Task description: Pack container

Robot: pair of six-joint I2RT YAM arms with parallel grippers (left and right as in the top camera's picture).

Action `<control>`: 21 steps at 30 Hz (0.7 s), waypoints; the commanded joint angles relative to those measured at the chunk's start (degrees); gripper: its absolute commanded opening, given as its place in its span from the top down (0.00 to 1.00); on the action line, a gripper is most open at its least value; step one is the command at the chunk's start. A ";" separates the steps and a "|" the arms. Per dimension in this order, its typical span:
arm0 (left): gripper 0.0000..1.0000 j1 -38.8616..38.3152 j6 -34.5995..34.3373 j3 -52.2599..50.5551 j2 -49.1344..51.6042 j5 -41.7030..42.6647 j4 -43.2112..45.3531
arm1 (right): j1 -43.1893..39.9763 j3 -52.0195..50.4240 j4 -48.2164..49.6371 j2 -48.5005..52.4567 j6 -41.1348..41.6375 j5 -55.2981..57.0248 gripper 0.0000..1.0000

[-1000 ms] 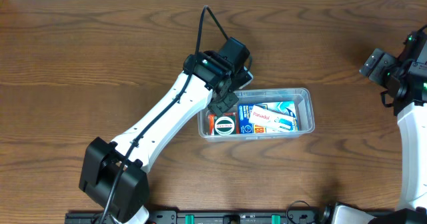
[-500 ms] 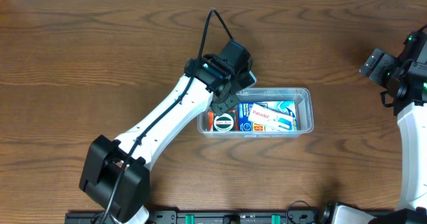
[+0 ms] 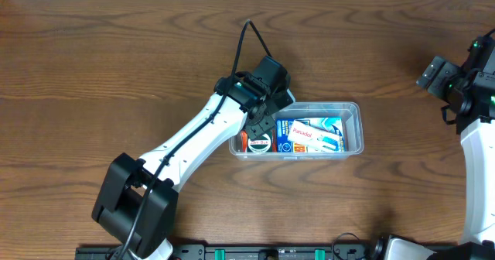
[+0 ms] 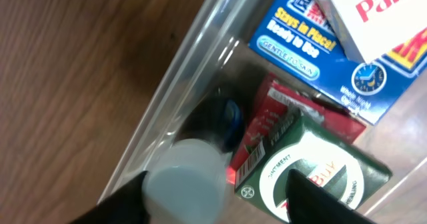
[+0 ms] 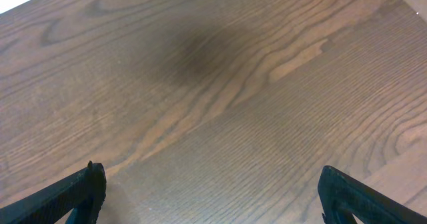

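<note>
The clear plastic container (image 3: 357,128) sits at mid table; its wall also shows in the left wrist view (image 4: 193,57). It holds a blue box (image 3: 285,136), a white Panadol box (image 3: 315,135), a green box with a round white label (image 3: 259,144) and a red box (image 4: 280,104). My left gripper (image 3: 259,124) hangs over the container's left end, open (image 4: 217,201). A pale round-topped bottle (image 4: 187,181) stands in the container's corner beside the left finger, and the green box (image 4: 313,177) lies under the right finger. My right gripper (image 3: 452,86) is open (image 5: 210,191) over bare wood at the far right.
The brown wooden table (image 3: 116,59) surrounds the container. The left arm (image 3: 193,144) stretches from the front left to the container. A black rail (image 3: 271,252) runs along the front edge.
My left gripper has shifted slightly toward the front, further over the container's left end. The right arm has not moved.
</note>
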 commanded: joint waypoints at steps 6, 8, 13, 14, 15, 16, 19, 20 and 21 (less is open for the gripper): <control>0.14 0.02 -0.04 0.24 -0.26 -0.09 2.47 | -0.31 0.66 -0.07 -0.04 0.72 0.00 0.01; 0.12 0.02 -0.13 0.44 -0.83 -0.09 2.60 | -0.31 0.66 -0.07 -0.04 0.70 0.00 0.01; 0.07 0.02 -3.93 1.51 -3.72 -0.74 1.68 | -0.31 0.66 -0.07 -0.04 0.70 0.00 0.01; 0.06 0.00 -5.66 1.79 -4.92 -1.51 1.14 | -0.31 0.66 -0.07 -0.04 0.72 0.00 0.01; 0.05 0.00 -7.08 2.05 -6.12 -2.12 0.57 | -0.31 0.66 -0.07 -0.04 0.70 0.00 0.01; 0.05 0.02 -8.98 2.27 -7.72 -2.91 -0.04 | -0.31 0.66 -0.07 -0.04 0.70 0.00 0.01; 0.02 0.02 -14.34 2.45 -13.42 -4.59 -1.14 | -0.31 0.66 -0.07 -0.04 0.70 0.00 0.01; 0.02 0.02 -17.77 2.45 -15.78 -4.57 -1.22 | -0.31 0.68 -0.07 -0.04 0.72 0.00 0.01; 0.02 0.02 -20.92 2.45 -17.77 -4.57 -1.22 | -0.31 0.66 -0.07 -0.04 0.70 0.00 0.01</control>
